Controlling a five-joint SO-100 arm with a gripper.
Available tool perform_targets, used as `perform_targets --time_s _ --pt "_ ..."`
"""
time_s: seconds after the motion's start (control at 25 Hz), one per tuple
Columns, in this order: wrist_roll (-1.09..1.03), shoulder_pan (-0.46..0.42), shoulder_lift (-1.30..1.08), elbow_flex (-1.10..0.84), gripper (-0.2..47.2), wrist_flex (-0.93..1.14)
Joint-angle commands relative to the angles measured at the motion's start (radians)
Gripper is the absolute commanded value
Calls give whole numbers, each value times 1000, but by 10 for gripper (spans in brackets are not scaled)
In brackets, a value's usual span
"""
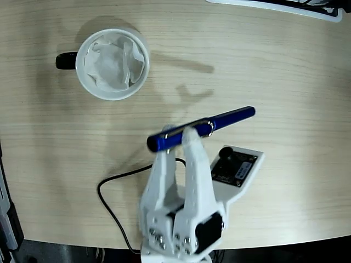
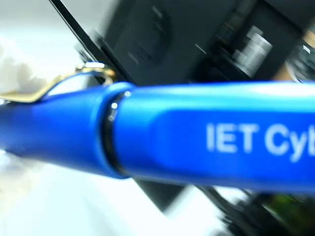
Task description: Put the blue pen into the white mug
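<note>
The blue pen (image 1: 230, 117) hangs above the table in the fixed view, lying crosswise and tilted up to the right. My white gripper (image 1: 180, 135) is shut on the pen near its left half, with both fingers pinching the barrel. In the wrist view the blue pen (image 2: 197, 135) fills the frame, very close, with white lettering and a metal clip (image 2: 64, 81) at the left. The white mug (image 1: 112, 63) stands at the upper left with its black handle (image 1: 66, 60) pointing left and crumpled white paper inside. The mug is well apart from the gripper.
A black cable (image 1: 112, 200) loops over the wooden table (image 1: 285, 71) left of the arm's base. A white-edged object (image 1: 285, 6) lies along the top right edge. The table's front edge runs along the bottom of the fixed view.
</note>
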Motion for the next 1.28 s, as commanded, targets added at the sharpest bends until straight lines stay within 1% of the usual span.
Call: perform_targets --time_s 0.0,0.08,0.2,0.28,0.36,0.56,0.8,0.92,1.24 --pt "110 -61 95 6 -1 -71" --pt "160 -101 112 15 -1 -117" --pt "178 -161 89 98 -1 -290" --pt "179 -199 40 104 -1 -313" --pt "232 -218 2 155 -1 -425" --pt "276 -239 -74 209 -1 -583" --pt "313 -268 -107 281 -1 -675" --pt "337 -288 -144 296 -1 -687" --pt "339 -387 -216 316 -1 -699"
